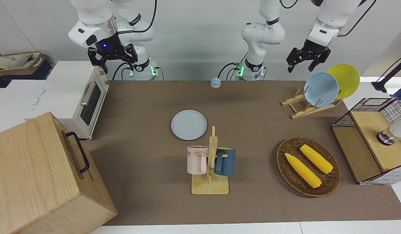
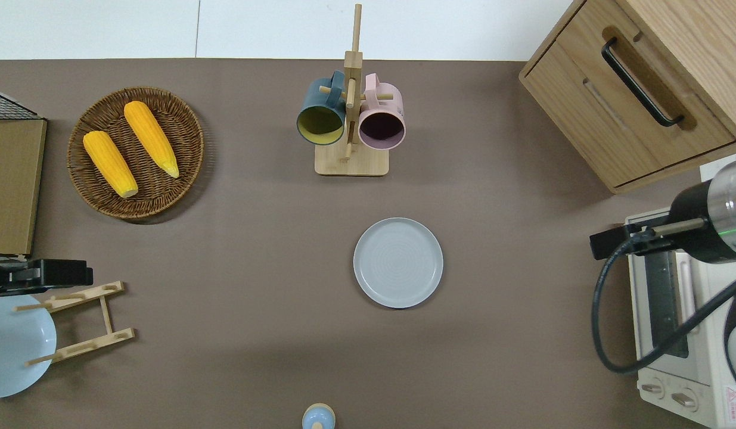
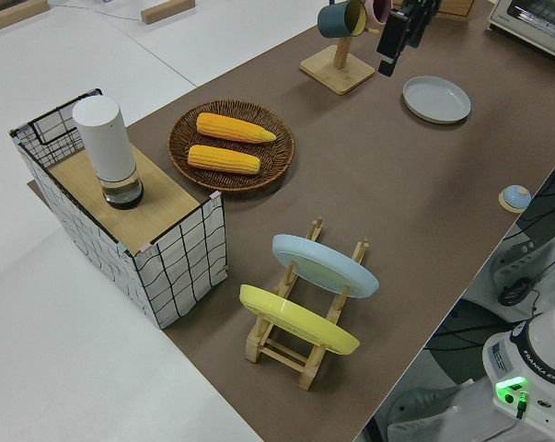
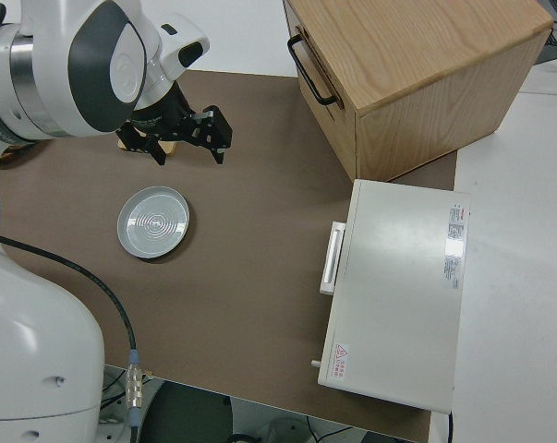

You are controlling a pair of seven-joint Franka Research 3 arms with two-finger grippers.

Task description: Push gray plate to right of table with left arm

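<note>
The gray plate [image 1: 189,124] lies flat on the brown table [image 1: 258,130], mid-table, a little nearer to the robots than the mug rack [image 1: 210,162]. It also shows in the overhead view [image 2: 398,262], the left side view [image 3: 436,98] and the right side view [image 4: 153,222]. My left gripper [image 1: 303,63] is open and empty, up in the air over the wooden dish rack [image 2: 81,322] at the left arm's end of the table [image 2: 90,245], far from the plate. My right gripper [image 1: 112,57] is open and parked.
The dish rack holds a sky-blue plate [image 1: 321,89] and a yellow plate [image 1: 344,79]. A wicker basket [image 1: 330,182] holds two corn cobs. A wire-sided box [image 1: 372,143], a white oven [image 1: 73,97], a wooden drawer cabinet [image 1: 41,175] and a small blue bell [image 1: 215,82] stand around.
</note>
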